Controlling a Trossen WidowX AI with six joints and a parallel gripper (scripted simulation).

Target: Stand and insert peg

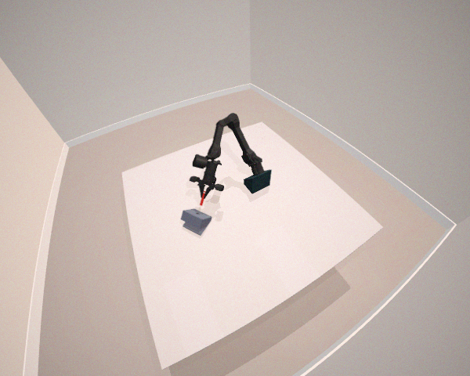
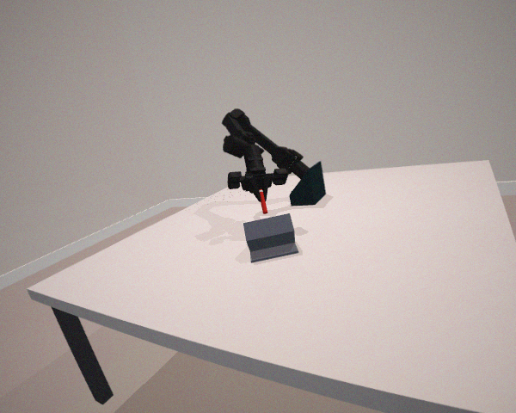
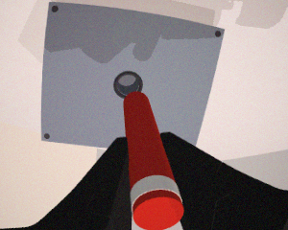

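Observation:
My gripper is shut on the red peg and holds it in the air, slightly tilted. The peg's white band is at the upper end, near the wrist camera, and the plain end points down toward the panel. The blue-grey sloped panel stands on the table. Its hole shows in the wrist view just beyond the peg's plain end. The peg is outside the hole; the exact gap between them is hard to tell.
The white table carries the panel and the arm. The arm's dark, wedge-shaped base block stands behind the panel, to the right in the top and exterior views. Small dark dots mark the panel's corners in the wrist view.

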